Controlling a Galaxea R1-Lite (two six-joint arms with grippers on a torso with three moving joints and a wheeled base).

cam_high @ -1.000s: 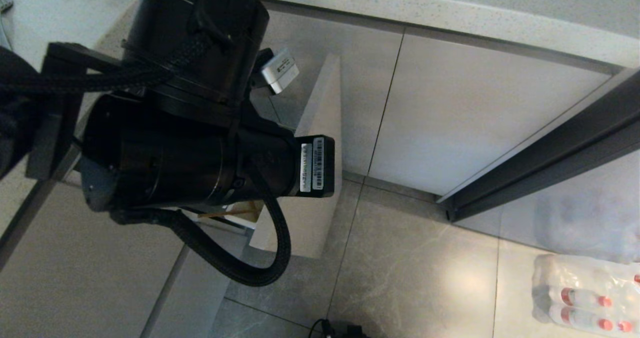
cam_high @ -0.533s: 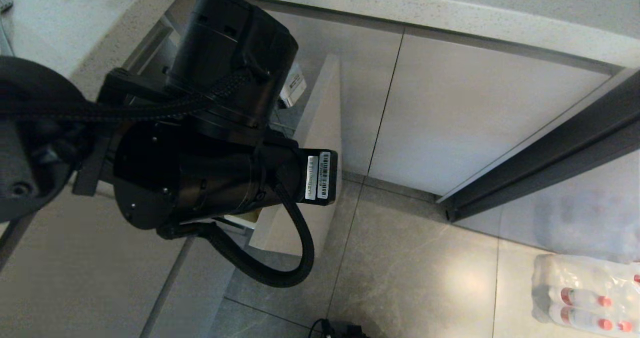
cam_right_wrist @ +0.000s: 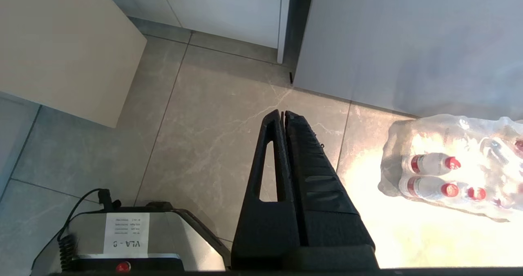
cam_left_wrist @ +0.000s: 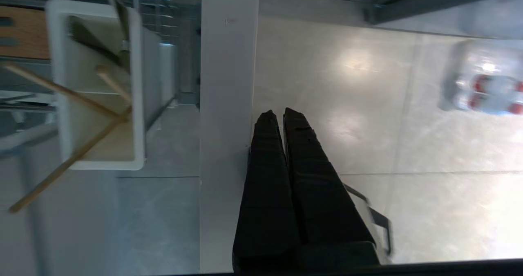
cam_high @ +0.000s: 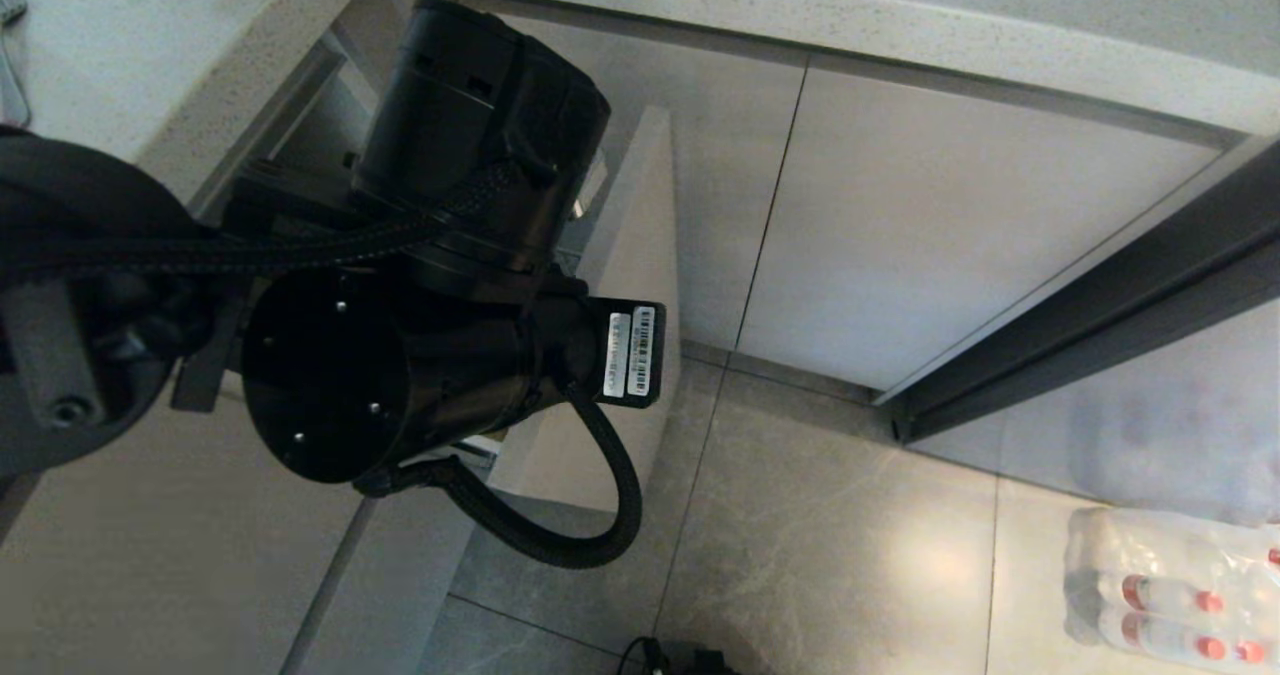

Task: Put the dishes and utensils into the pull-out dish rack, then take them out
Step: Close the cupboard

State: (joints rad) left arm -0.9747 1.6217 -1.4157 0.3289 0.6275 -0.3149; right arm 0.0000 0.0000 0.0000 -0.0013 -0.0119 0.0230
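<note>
The pull-out dish rack stands open, its beige front panel partly behind my left arm. In the left wrist view its white caddy holds the wooden chopsticks, which lean out over the rim. A slim grey piece also leans in the caddy; I cannot tell if it is the fork. Behind the caddy show the brown wooden strip and chrome wires. My left gripper is shut and empty, just outside the panel's top edge. The dishes are out of view. My right gripper hangs shut over the floor.
A dark bent bar shows beside the left fingers. The speckled countertop runs above the cabinet doors. A wrapped pack of bottles lies on the tiled floor at the right. My base sits below the right gripper.
My left arm has swung right and lower in the head view, and its wrist has turned so the round end faces the camera. The chopstick seen under it is now hidden.
</note>
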